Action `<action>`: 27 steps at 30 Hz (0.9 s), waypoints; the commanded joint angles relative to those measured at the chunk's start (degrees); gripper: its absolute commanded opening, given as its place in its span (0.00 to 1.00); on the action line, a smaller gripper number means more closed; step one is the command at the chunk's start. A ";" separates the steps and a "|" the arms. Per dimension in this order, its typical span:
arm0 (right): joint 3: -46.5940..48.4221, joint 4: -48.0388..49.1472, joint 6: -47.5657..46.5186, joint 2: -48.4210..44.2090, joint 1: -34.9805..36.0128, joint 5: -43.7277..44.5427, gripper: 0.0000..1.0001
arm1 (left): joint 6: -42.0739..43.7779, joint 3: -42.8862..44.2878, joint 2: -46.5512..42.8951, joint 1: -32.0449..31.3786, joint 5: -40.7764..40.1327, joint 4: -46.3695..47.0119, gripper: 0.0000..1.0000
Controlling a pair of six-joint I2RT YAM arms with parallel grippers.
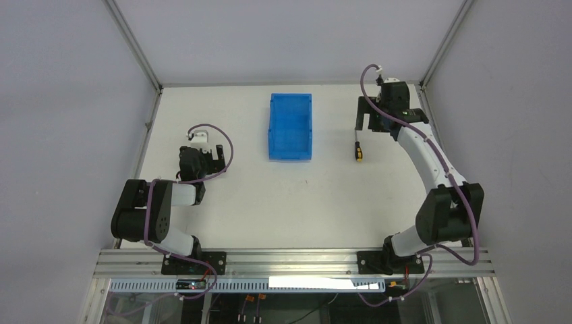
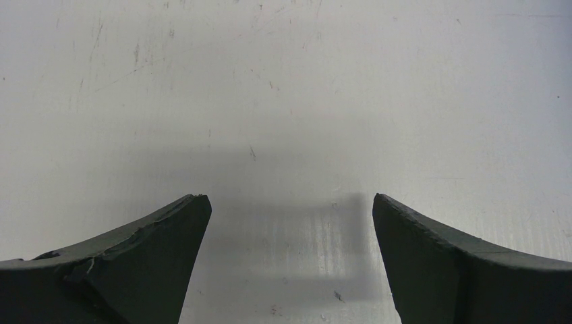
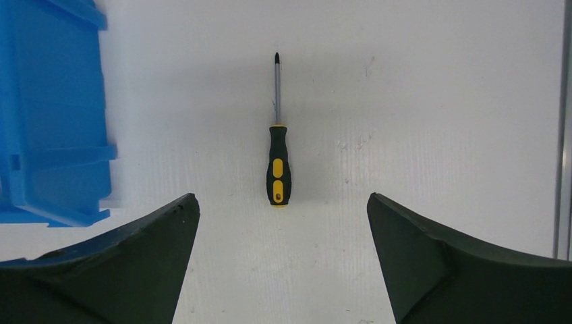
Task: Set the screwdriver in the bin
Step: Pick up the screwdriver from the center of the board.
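The screwdriver lies flat on the white table, to the right of the blue bin, which stands at the middle back and looks empty. In the right wrist view the screwdriver lies lengthwise just ahead of the fingers, its yellow-and-black handle end nearest and its tip pointing away. The bin's wall is at the left. My right gripper is open and empty above the table, just beyond the screwdriver. My left gripper is open and empty over bare table, left of the bin.
Metal frame posts and grey walls bound the table on the left, right and back. A frame rail runs along the right edge of the right wrist view. Both arm bases sit on the rail at the near edge.
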 commanded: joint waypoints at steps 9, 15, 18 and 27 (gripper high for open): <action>-2.44 6.12 0.30 14.12 0.20 -0.02 0.99 | -0.43 1.02 -0.53 0.78 -0.06 1.61 1.00; -3.61 7.52 0.39 18.99 0.27 -0.72 0.98 | -0.39 1.02 -0.52 0.70 -0.01 1.63 1.00; -3.68 7.51 0.45 21.03 0.23 -0.48 0.98 | -0.40 1.02 -0.59 0.74 -0.05 1.58 1.00; -4.45 8.20 0.36 23.12 0.27 -0.99 0.70 | -0.42 1.00 -0.61 0.72 -0.02 1.58 1.00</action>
